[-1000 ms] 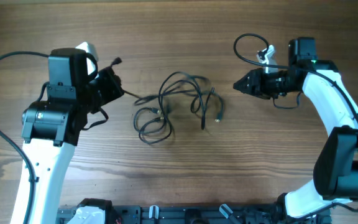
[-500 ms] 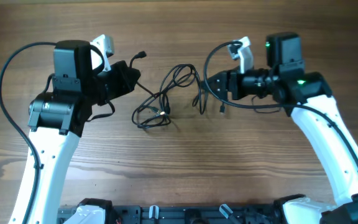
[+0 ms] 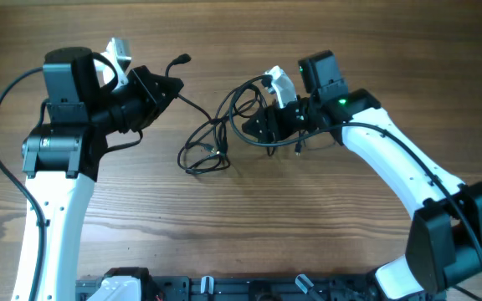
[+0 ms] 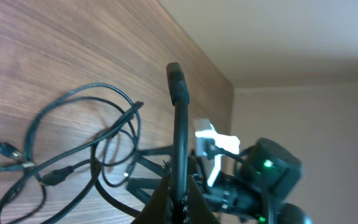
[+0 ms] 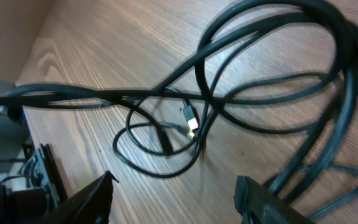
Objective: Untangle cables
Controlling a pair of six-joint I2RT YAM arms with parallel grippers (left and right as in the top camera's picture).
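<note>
Across the wooden counter (image 3: 241,230), the right gripper (image 3: 248,127) has swung in, jaws open and empty beside the cables (image 3: 212,150) mid-counter, while the left gripper (image 3: 172,87), jaws shut on one end, has pulled a strand taut leftward, so separating looks underway.

Robot lab bench — two white arms (image 3: 53,209) on wood-grain table (image 3: 308,217), bare wall (image 4: 328,118).

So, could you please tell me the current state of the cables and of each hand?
cables: looped together in a tangle on the table, one strand running up to the left hand.
left hand: shut on a cable just below its plug end, which sticks out past the fingers.
right hand: open, low over the right side of the tangle, gripping nothing.
</note>
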